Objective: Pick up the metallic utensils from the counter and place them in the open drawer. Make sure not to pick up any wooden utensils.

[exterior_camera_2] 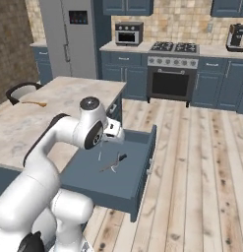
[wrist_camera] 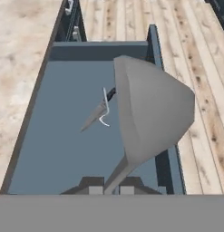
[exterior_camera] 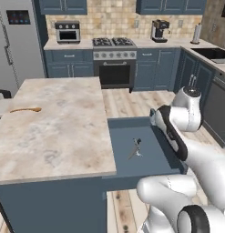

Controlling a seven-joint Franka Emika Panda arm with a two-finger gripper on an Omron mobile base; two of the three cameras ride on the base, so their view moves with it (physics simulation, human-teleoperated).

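Counter (exterior_camera: 54, 127): big beige-pink marbled island top, blue base beneath. On its far left part lies the wooden spoon (exterior_camera: 25, 109), orange-brown, well apart from everything else (also seen in the right base view (exterior_camera_2: 34, 103)).

Open drawer (exterior_camera: 125, 157): pulled out from the island's side over the plank floor, shallow, dark blue inside (wrist_camera: 54, 136).

Arm: white, bent over the drawer.

Gripper (wrist_camera: 108, 189): above the drawer, jaws pinched tight on the thin stem of a grey metal utensil (wrist_camera: 149, 113), whose broad spoon-like bowl looms large in the hand view.

On the drawer floor: short knife (wrist_camera: 96, 112) with dark handle, lying slantwise; a thin silvery piece (wrist_camera: 105, 108) crosses it, touching (fork or spoon, too small to tell).
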